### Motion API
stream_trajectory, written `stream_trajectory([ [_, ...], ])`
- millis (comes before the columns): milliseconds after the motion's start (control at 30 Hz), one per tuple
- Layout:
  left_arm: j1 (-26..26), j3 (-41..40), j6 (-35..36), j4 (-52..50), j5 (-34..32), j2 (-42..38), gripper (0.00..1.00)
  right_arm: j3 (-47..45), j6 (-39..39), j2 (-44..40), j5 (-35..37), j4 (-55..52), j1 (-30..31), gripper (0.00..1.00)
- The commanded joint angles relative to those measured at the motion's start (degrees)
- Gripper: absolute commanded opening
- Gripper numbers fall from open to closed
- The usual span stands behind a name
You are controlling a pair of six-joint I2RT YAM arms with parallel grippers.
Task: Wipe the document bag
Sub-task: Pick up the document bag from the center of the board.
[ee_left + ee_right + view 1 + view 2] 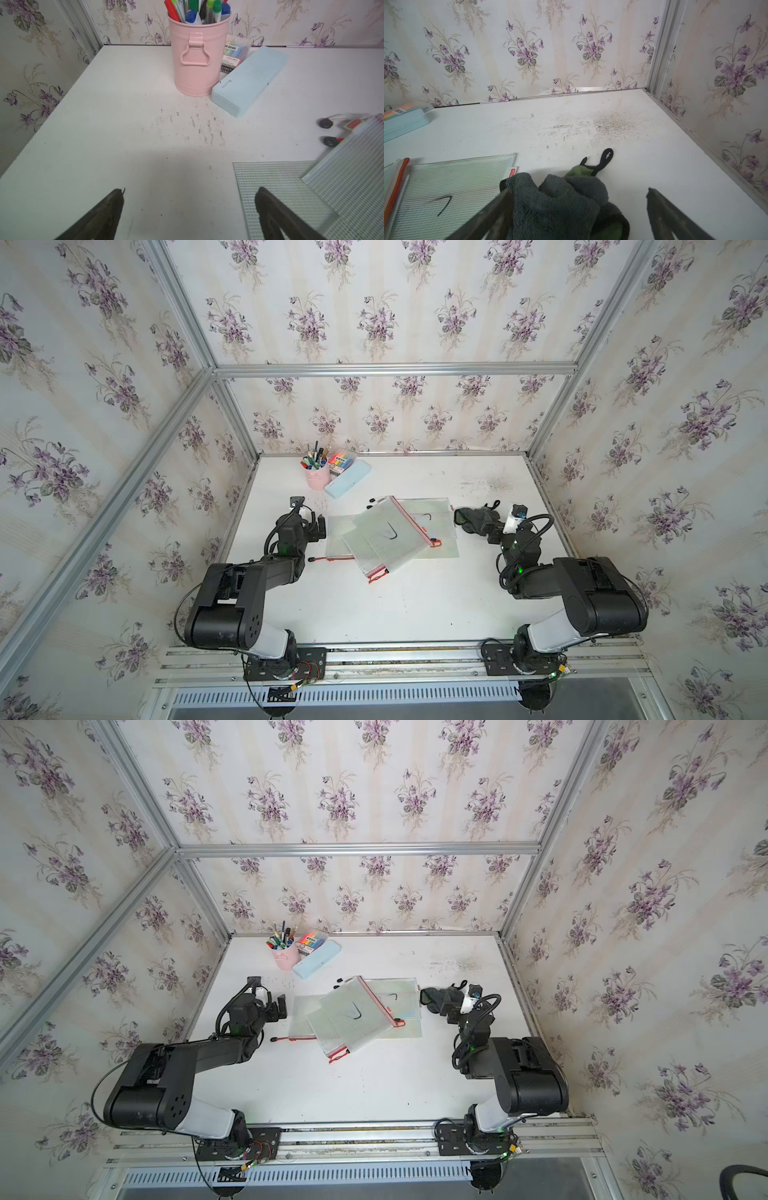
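Translucent mesh document bag with a red zip [386,537] lies mid-frame on the white bench [415,605], topmost of a pile. Right gripper [579,191], spread wide, straddles the dark grey terry cloth [556,205]; best close deep on its folds. Left gripper [190,190], spread too, holds nothing.

Wide bare table [374,605] up front; mesh document bags [390,537] fill the middle, pink pen bucket [318,479] and blue pencil case [347,479] crowd the far left corner
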Motion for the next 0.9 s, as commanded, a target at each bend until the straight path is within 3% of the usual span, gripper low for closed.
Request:
stream_trajectory([
  [0,0.1,0.2,0.0,1.2,0.1,0.0,1.0,-0.1,-0.6,-0.3,0.2,1.2,0.0,1.0],
  [767,0.1,0.1,0.1,1.4,0.2,-0.2,1.0,-0.3,-0.6,-0.5,0.2,1.3,0.0,0.99],
  [867,0.0,2.4,0.3,-3.7,0.0,-1.9,1.0,2.9,2.7,-4.2,7.5,-7.3,-0.1,0.99],
])
